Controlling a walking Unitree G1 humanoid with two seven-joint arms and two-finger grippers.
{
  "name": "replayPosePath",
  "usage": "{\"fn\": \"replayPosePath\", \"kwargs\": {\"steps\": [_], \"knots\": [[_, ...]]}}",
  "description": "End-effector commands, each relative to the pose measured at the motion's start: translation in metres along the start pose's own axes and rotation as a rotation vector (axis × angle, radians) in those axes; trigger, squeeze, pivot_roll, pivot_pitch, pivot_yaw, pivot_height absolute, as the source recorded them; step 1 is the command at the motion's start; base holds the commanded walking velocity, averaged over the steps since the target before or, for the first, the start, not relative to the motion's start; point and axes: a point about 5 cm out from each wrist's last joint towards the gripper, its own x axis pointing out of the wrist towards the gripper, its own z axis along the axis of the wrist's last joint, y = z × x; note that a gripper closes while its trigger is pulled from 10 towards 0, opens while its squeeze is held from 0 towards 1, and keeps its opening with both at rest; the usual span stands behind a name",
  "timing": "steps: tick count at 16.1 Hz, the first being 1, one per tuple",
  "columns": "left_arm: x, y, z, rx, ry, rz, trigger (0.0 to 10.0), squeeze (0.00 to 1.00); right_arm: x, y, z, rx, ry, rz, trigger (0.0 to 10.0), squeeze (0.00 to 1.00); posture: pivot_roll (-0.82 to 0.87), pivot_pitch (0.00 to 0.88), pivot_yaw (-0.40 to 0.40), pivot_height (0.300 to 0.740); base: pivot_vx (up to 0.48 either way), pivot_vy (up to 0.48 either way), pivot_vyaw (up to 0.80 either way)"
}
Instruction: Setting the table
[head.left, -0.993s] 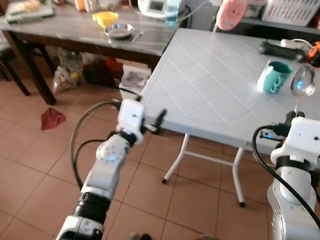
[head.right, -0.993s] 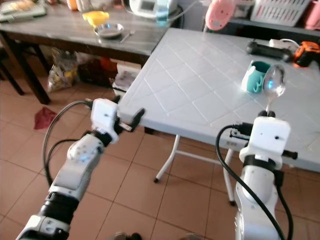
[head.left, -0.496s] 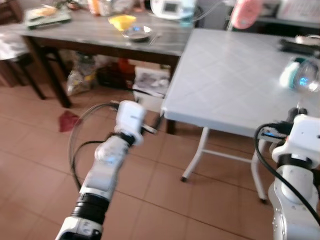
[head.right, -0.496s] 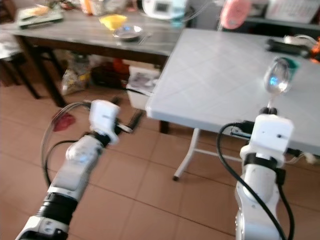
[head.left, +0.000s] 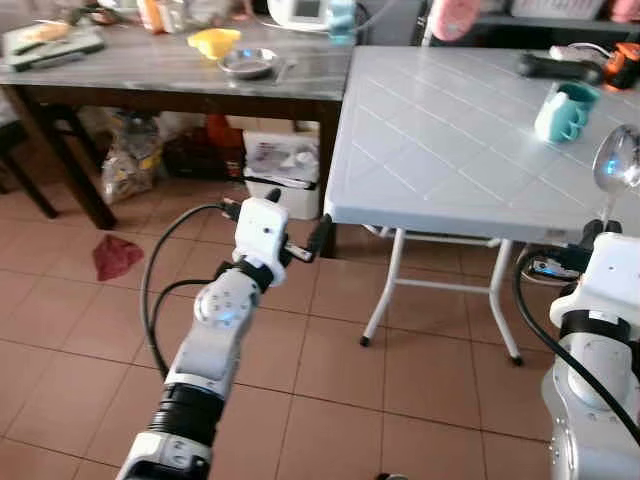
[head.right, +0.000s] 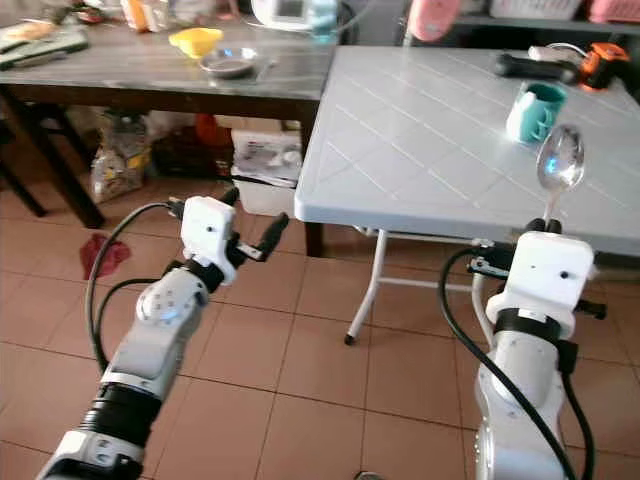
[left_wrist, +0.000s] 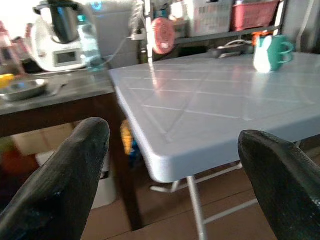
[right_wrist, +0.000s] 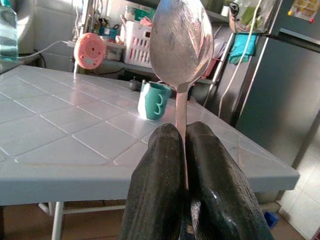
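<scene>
While I stand on the brown tiled floor (head.left: 330, 380) facing the white folding table (head.left: 440, 150), my right gripper (right_wrist: 181, 135) has both black fingers pinched tight on the handle of a metal spoon (right_wrist: 181, 45), which stands upright with its bowl at the top, low at the right edge of the head view and just off the table's near edge. My left gripper (left_wrist: 170, 150) is up in the centre-left of the head view, near the table's front corner, fingers spread wide with nothing between them. On the table, towards the upper right, sits a teal mug (head.left: 560, 110), with a black tool (head.left: 555, 67) lying beyond it at the far edge. Across the top left runs a dark wooden table (head.left: 170, 75) carrying a steel bowl (head.left: 247, 63) and a yellow bowl (head.left: 213, 41). A red rag (head.left: 117, 255) lies on the tiles at mid left.
</scene>
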Motion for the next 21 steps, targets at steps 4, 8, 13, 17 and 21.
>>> {"fn": "replayPosePath", "kwargs": {"steps": [4,8,13,17,21], "knots": [[0.0029,0.001,0.0078,-0.001,-0.04,0.02,10.0,0.0,0.0003,0.0006,0.0063,0.0,-0.03,0.008,10.0,0.0,-0.01,0.12,0.016,0.74,0.175,0.0,0.0],[0.0041,0.0011,0.0084,0.002,-0.045,0.026,10.0,0.0,0.0007,0.0033,0.0065,-0.001,-0.035,0.021,10.0,0.0,-0.01,0.113,0.01,0.74,0.345,0.0,0.0],[0.004,-0.0012,0.0077,0.001,-0.046,0.02,10.0,0.0,0.002,0.0048,0.0068,-0.001,-0.038,0.029,10.0,0.0,-0.01,0.106,0.007,0.74,0.337,0.0,0.0],[0.0043,-0.0025,0.0074,-0.001,-0.047,0.018,10.0,0.0,0.0025,0.0042,0.0076,-0.007,-0.044,0.035,10.0,0.0,-0.01,0.105,0.005,0.74,0.344,0.0,0.0],[0.0041,-0.0041,0.0069,-0.003,-0.046,0.01,10.0,0.0,0.0027,0.0041,0.0081,-0.009,-0.048,0.032,10.0,0.0,-0.01,0.106,0.005,0.74,0.347,0.0,0.0]]}}
